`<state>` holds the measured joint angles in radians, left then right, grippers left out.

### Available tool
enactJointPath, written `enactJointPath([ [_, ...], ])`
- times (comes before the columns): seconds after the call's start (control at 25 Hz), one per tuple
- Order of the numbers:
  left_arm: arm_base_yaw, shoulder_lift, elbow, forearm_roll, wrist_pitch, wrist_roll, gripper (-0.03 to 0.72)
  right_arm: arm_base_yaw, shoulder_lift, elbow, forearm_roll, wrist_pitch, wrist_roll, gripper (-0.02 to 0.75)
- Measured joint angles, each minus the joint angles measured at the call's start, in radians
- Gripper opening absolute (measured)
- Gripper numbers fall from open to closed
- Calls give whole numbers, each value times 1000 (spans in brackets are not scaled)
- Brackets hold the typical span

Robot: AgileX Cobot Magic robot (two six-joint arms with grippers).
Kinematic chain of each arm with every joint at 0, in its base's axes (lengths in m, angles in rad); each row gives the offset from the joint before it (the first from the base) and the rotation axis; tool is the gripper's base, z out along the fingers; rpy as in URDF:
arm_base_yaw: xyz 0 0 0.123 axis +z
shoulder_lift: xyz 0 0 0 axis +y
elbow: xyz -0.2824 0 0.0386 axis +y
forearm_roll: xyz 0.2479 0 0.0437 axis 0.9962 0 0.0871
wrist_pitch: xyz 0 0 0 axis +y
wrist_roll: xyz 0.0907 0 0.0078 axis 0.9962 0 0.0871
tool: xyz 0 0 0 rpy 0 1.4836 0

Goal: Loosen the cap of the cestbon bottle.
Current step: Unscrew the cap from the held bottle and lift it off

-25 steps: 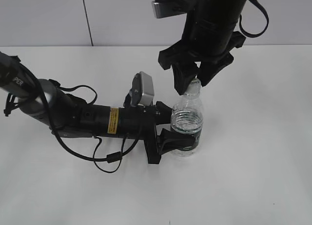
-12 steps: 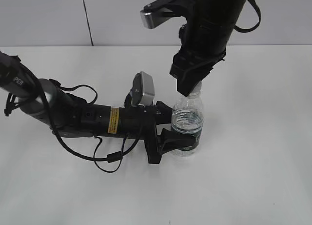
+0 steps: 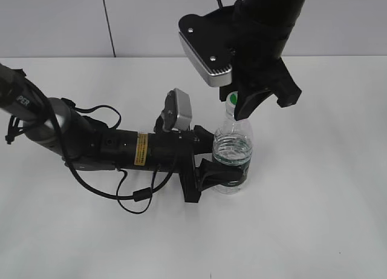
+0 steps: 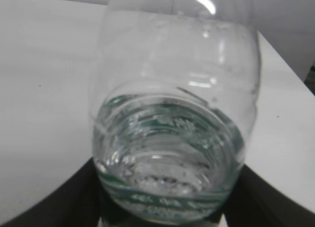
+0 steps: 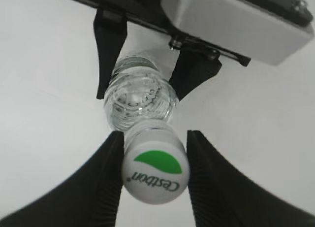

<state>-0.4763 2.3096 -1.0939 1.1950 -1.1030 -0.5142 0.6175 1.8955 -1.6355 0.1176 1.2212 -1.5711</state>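
While the cap (image 5: 155,167) sits on the bottle's neck at lower centre of the right wrist view, green leaf and "Cestbon" lettering facing the camera, the two dark fingers (image 5: 106,180) of the right gripper (image 3: 240,103) flank it closely. The left one looks pressed against its side, while the right one shows a thin sliver of gap, so I cannot tell whether the grip is fully clamped or just slackened.

Below the cap, the bottle (image 3: 231,155) stands upright right of centre in the exterior view, partly filled with water. Its lower body, at the green label, is clenched between the jaws of the left gripper (image 3: 208,165), which reaches in from the left, lying low over the white table (image 3: 314,218). The left wrist view is filled by the bottle's clear wall, with dark jaw tips at both lower corners.

As a judgement: holding and reaching are done, and the work is at the twisting stage. The cap looks seated, with no visible lift off the neck, so whether it is loosened cannot be read here. What is left is probably more turning, then release.
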Motion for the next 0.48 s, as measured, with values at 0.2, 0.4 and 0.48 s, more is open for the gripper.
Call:
enactJointPath([
  [0.2, -1, 0, 0, -7, 1, -2, 421, 0, -1, -16, 1, 2, -109, 296],
  [0.4, -1, 0, 0, -12, 3, -3, 420, 0, -16, -32, 25, 2, -115, 296],
  [0.48, -1, 0, -1, -12, 4, -1, 420, 0, -30, -33, 38, 0, -113, 296],
])
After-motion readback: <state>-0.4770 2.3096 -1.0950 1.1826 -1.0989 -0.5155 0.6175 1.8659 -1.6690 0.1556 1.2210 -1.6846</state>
